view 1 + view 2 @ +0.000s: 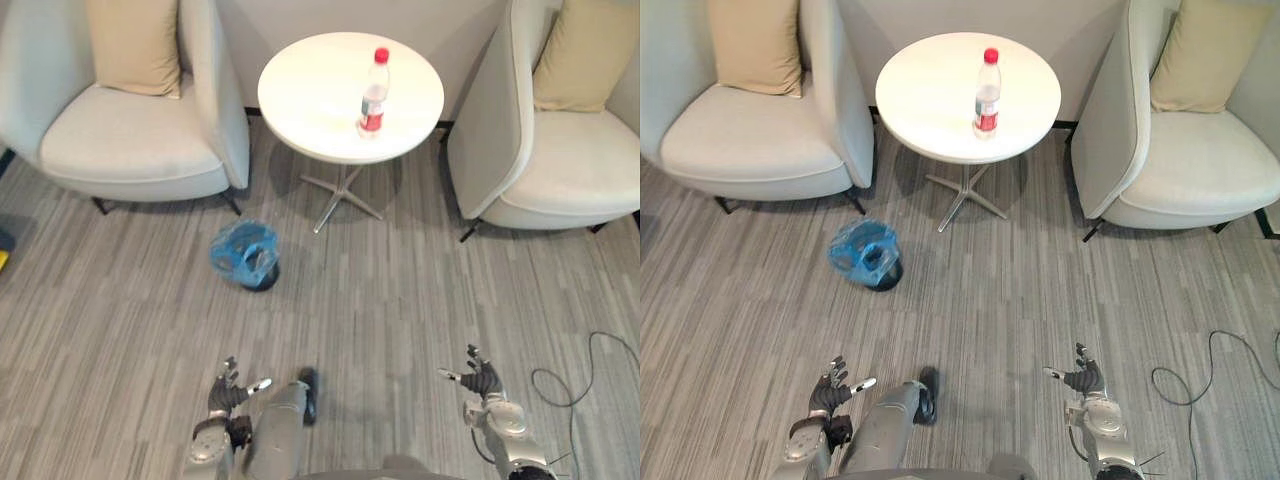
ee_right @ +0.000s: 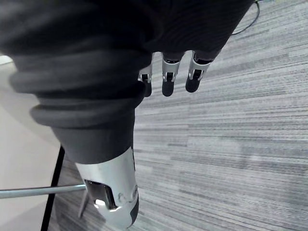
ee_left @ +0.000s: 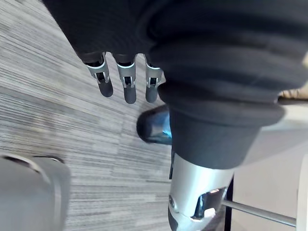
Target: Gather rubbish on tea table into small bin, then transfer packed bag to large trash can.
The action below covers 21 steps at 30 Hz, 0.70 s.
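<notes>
A clear plastic bottle [image 1: 374, 93] with a red cap and red label stands upright on the round white tea table [image 1: 310, 100]. A small dark bin lined with a blue bag [image 1: 245, 254] sits on the carpet in front of the table, to its left. My left hand [image 1: 231, 392] hangs low at the lower left, fingers relaxed and holding nothing. My right hand [image 1: 480, 384] hovers at the lower right, also open and empty. Both hands are far from the table and the bin. The bin [image 3: 154, 126] shows past my left hand's fingers [image 3: 126, 82] in the left wrist view.
Two pale armchairs flank the table, the left armchair [image 1: 130, 140] and the right armchair [image 1: 560, 160], each with a tan cushion [image 1: 133, 45]. The table stands on a metal cross foot [image 1: 340, 195]. Grey striped carpet covers the floor between me and the table.
</notes>
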Motion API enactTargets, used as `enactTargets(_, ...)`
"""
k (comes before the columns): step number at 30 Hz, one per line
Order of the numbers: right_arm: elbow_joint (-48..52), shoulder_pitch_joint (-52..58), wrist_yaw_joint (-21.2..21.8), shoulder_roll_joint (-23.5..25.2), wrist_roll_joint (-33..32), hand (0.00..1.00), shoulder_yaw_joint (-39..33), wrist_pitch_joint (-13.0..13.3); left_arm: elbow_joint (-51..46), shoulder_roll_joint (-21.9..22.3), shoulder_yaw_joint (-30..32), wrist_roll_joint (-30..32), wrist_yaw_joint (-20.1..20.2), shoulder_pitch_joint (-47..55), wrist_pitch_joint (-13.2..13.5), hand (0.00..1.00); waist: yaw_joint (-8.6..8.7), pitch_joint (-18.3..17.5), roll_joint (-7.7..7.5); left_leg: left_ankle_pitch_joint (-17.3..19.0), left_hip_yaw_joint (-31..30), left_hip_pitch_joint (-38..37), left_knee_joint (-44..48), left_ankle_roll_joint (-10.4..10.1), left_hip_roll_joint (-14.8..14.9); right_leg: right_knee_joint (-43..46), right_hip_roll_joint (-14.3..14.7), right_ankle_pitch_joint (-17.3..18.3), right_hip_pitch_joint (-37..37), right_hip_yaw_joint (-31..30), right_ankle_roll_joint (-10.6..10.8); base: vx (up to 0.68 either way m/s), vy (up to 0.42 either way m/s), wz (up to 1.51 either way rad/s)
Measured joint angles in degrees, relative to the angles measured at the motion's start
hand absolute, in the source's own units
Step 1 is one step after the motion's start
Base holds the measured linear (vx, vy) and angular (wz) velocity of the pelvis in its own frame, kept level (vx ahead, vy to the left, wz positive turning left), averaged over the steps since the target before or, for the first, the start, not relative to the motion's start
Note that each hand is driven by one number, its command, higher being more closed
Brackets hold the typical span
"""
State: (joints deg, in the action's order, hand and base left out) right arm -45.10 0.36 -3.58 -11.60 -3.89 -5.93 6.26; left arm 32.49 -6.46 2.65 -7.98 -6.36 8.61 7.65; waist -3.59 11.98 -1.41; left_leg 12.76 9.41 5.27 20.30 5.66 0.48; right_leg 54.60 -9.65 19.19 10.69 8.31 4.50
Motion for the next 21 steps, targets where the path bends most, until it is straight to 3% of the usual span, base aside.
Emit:
enactTargets(2, 0.46, -0.4, 0.01, -0.3, 0.0, 0.0, -0.01, 0.09, -0.26, -0.5, 0.14, -0.43, 0.02, -1.52, 0.52, 0.0, 0.45, 0.37, 1.72, 1.69, -1.34, -5.34, -3.62, -0.85, 1.03, -10.75, 2.63, 0.34, 4.29, 2.58, -0.65, 0.53, 0.029, 0.05)
enactTargets(3, 0.37, -0.66, 0.01, -0.36, 0.0, 0.0, -0.01, 0.06, -0.02, -0.62, 0.18, -0.43, -0.01, -2.21, 0.51, 0.0, 1.17, 0.43, 1.78, 1.92, -1.93, -6.23, -4.17, -1.07, 1.27, -15.72, 3.61, -0.02, 5.36, 2.22, -0.34, 0.51, -0.034, 0.59)
enactTargets(5, -0.37, -0.35, -0.03, -0.74, -0.01, 0.0, -0.48, -0.12, 1.68, -1.38, 0.19, -0.36, -0.1, -4.05, 0.51, 0.0, 3.25, 0.41, 1.32, 2.9, -5.13, -8.87, -4.96, -2.66, 1.23, -39.69, 5.92, -9.75, 7.54, -3.13, 0.85, 0.52, -0.086, 0.9)
enactTargets(6, -0.78, -0.27, -0.02, -0.82, 0.0, 0.0, -0.84, -0.17, 1.97, -1.42, 0.22, -0.36, -0.13, -4.17, 0.48, 0.0, 3.28, 0.63, 1.11, 3.59, -5.74, -9.99, -4.93, -3.78, 1.21, -42.62, 6.03, -13.5, 8.12, -4.52, 0.61, 0.54, -0.152, 0.86)
enactTargets(7, -1.37, 0.33, -0.08, -1.08, 0.04, 0.0, -1.04, -0.57, 2.75, -1.39, 0.22, -0.32, -0.23, -3.96, 0.46, 0.0, 3.31, 0.58, 0.94, 4.74, -7.91, -11.87, -4.64, -5.56, 1.54, -43.17, 6.36, -21.39, 7.49, -5.73, 0.75, 0.58, -0.227, 0.83)
enactTargets(8, -1.3, 0.66, -0.07, -1.38, 0.06, 0.0, -1.07, -0.72, 3.35, -1.13, 0.26, -0.27, -0.21, -3.61, 0.45, 0.0, 3.43, 0.41, 1.47, 5.59, -10.08, -12.19, -2.47, -6.85, 3.0, -42.32, 7.54, -25.42, 6.17, -5.99, -3.07, 0.6, -0.267, 0.75)
enactTargets(9, -1.14, 0.43, -0.07, -1.42, 0.09, 0.0, -1.19, -0.77, 3.61, -0.89, 0.28, -0.21, -0.21, -3.53, 0.43, 0.0, 3.26, 0.3, 2.0, 5.59, -10.88, -11.32, -0.21, -6.9, 3.96, -41.17, 8.02, -24.23, 6.15, -4.84, -3.85, 0.59, -0.284, 0.57)
enactTargets(10, -0.1, 0.4, -0.04, -1.23, 0.06, 0.0, -1.07, -0.85, 3.72, -0.36, 0.4, -0.18, -0.23, -3.61, 0.33, 0.0, 2.87, 0.62, 2.49, 4.52, -10.74, -8.46, 7.25, -8.55, 5.52, -39.2, 8.92, -21.95, 5.31, -3.07, -5.43, 0.52, -0.282, 0.47)
enactTargets(11, 2.2, 0.74, -0.05, -1.24, -0.01, 0.0, -0.82, -0.96, 3.77, 0.94, 0.87, -0.18, -0.21, -3.43, 0.07, 0.0, 2.93, 0.98, 3.12, 0.6, -10.2, -3.77, 19.77, -9.45, 6.9, -38.67, 9.75, -19.66, 2.68, -1.49, -6.37, 0.5, -0.268, 0.47)
enactTargets(12, 3.62, 1.05, -0.12, -1.19, -0.08, 0.0, -0.59, -0.98, 3.69, 1.66, 0.98, -0.18, -0.21, -3.22, 0.05, 0.0, 2.56, 1.02, 3.11, -2.96, -9.62, -1.11, 26.35, -9.19, 8.33, -38.84, 9.98, -18.84, 1.11, -1.26, -6.94, 0.46, -0.242, 0.3)
enactTargets(13, 5.49, 1.16, -0.23, -0.92, -0.13, 0.0, -0.01, -0.87, 3.63, 2.33, 0.87, -0.18, -0.2, -2.71, 0.05, 0.0, 2.1, 1.08, 3.09, -3.56, -7.54, 2.12, 33.1, -8.99, 10.71, -39.53, 10.66, -18.18, -1.66, -1.35, -7.7, 0.52, -0.216, 0.04)
enactTargets(14, 7.93, 1.29, -0.43, -0.11, -0.16, 0.0, -0.2, -0.12, 3.64, 2.81, -0.02, -0.22, -0.04, -2.26, 0.03, 0.0, 1.53, 1.28, 2.41, -1.32, -4.87, 4.61, 36.52, -8.54, 12.58, -41.47, 10.61, -17.76, -6.16, -1.33, -8.33, 0.42, -0.163, -0.02)
enactTargets(16, 8.83, 1.32, -1.02, 0.34, -0.74, 0.0, -1.07, 0.93, 3.51, 3.43, -0.64, -0.28, 0.02, -2.71, 0.08, 0.0, 1.12, 1.27, 1.65, 0.17, -1.9, 6.25, 30.02, -9.07, 12.62, -44.87, 9.35, -17.53, -10.34, -1.38, -7.96, 0.36, -0.082, 0.02)
enactTargets(18, 8.72, 1.6, -1.55, 0.31, -0.78, 0.0, -2.75, 1.17, 3.58, 3.95, -0.86, -0.27, 0.01, -3.05, 0.09, 0.0, 1.25, 1.15, 2.73, -0.44, -0.12, 7.51, 15.65, -9.91, 12.62, -46.8, 8.8, -16.54, -12.66, -0.88, -6.44, 0.28, 0.04, 0.07)
enactTargets(19, 8.75, 1.93, -1.7, 0.18, -0.78, 0.0, -3.03, 1.14, 3.59, 4.14, -0.91, -0.27, 0.01, -3.07, 0.09, 0.0, 1.27, 0.88, 3.45, -1.92, 0.23, 7.39, 10.83, -10.65, 12.59, -46.75, 8.91, -16.08, -12.83, -0.85, -5.79, 0.23, 0.158, 0.02)
enactTargets(20, 9.34, 2.96, -1.77, -0.44, -0.77, 0.0, -3.79, 1.13, 3.66, 4.79, -1.03, -0.27, 0.02, -2.89, 0.08, 0.0, 1.37, 0.12, 5.47, -9.43, 0.11, 7.25, 2.11, -10.97, 12.52, -46.43, 10.04, -14.88, -13.11, -0.93, -4.37, 0.25, 0.187, 0.11)
enactTargets(21, 9.24, 3.89, -1.87, 0.37, -0.74, 0.0, -4.42, 0.75, 4.36, 4.23, -0.98, -0.24, -0.02, -3.24, 0.04, 0.0, 1.25, 0.24, 5.39, -8.62, 0.15, 5.96, 0.91, -9.16, 11.52, -45.58, 9.3, -13.73, -13.68, -1.57, -3.42, 0.2, 0.154, 0.13)
